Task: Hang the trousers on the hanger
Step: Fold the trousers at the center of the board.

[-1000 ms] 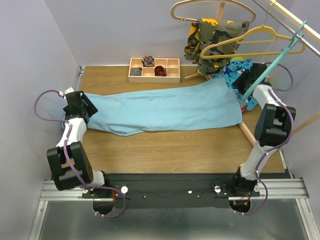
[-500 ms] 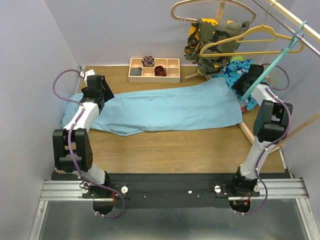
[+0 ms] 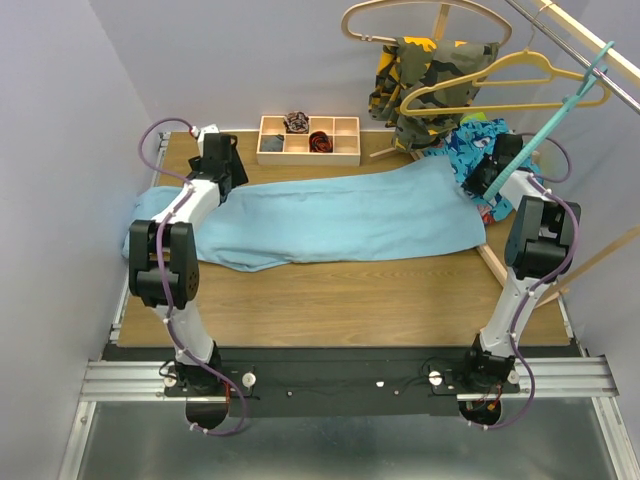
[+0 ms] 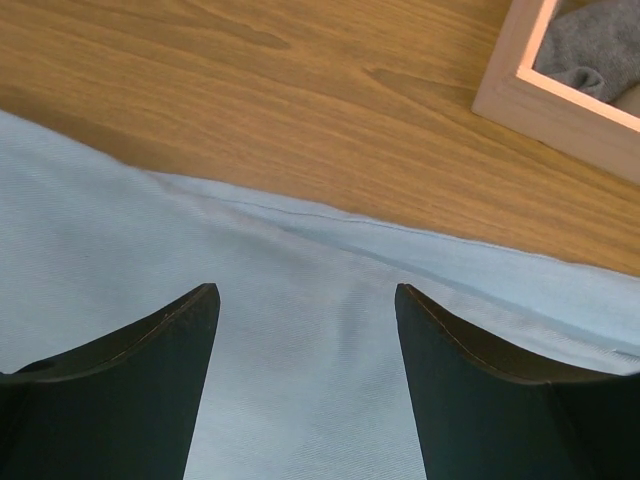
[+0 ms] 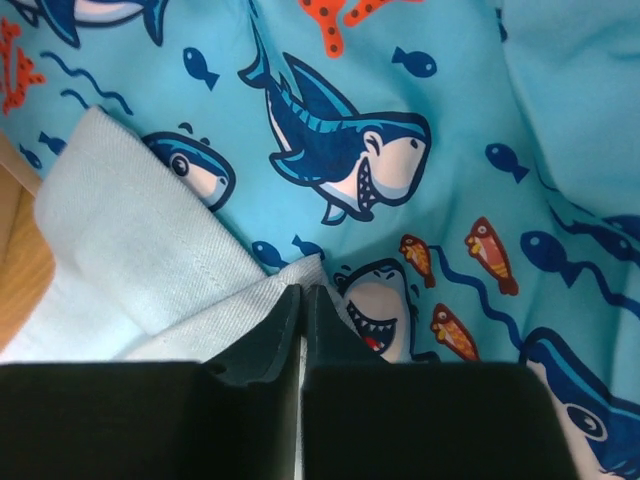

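The light sky-blue trousers (image 3: 340, 220) lie flat across the table, their right end against a shark-print cloth (image 3: 470, 140). The teal hanger (image 3: 545, 125) slants down from the rail at the right, its lower end by my right gripper (image 3: 482, 180). In the right wrist view that gripper (image 5: 303, 292) is shut on a fold of the trousers' edge (image 5: 130, 250), beside the shark-print cloth (image 5: 400, 120). My left gripper (image 3: 220, 162) hovers at the back left. It (image 4: 305, 295) stands open over the trousers' far edge (image 4: 300, 380), holding nothing.
A wooden compartment tray (image 3: 308, 155) with small dark items sits at the back, its corner (image 4: 545, 100) just beyond my left fingers. A camouflage garment (image 3: 420, 80), a yellow hanger (image 3: 500, 85) and a pale wooden hanger (image 3: 400, 12) hang at the back right.
My left arm has swung from the table's left edge to the back left, over the trousers' far edge. My right gripper has closed on the trousers' right end.
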Robot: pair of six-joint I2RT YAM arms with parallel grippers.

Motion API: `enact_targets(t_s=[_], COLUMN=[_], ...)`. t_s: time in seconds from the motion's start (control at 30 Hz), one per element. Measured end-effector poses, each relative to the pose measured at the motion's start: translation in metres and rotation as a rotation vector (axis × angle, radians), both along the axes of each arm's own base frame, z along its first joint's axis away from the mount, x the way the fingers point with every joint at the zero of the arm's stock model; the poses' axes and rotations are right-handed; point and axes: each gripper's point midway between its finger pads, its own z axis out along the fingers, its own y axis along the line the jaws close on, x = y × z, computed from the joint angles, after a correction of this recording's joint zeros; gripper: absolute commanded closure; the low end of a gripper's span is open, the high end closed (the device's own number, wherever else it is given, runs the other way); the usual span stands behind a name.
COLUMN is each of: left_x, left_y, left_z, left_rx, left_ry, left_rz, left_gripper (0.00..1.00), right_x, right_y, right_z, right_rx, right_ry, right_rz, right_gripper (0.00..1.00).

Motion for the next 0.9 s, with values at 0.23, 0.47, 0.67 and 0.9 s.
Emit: enact_targets(t_s=[0.23, 0.47, 0.67, 0.9], left_x=[0.012, 0.023, 0.033, 0.034], left_y=[-0.019, -0.02, -0.023, -0.023], left_z=[-0.021, -0.034, -0.057, -0.085], left_rx=[0.025, 0.048, 0.044, 0.036], left_ry=[0.056, 0.087, 0.125, 0.191], left_rz=[-0.052, -0.085, -0.09, -0.079], left_gripper=[0.21, 0.21, 0.26, 0.33], right_x=[0.004, 0.012, 0.015, 0.015], right_y=[0.001, 0.001, 0.003, 0.004], right_z=[0.006, 0.018, 0.023, 0.023], right_rx=[0.006, 0.01, 0.02, 0.023], right_ry=[-0.015, -0.047, -0.059, -0.06], right_rz=[0.006, 0.009, 0.011, 0.014], right_gripper=[0.97, 0.97, 0.97, 0.97])
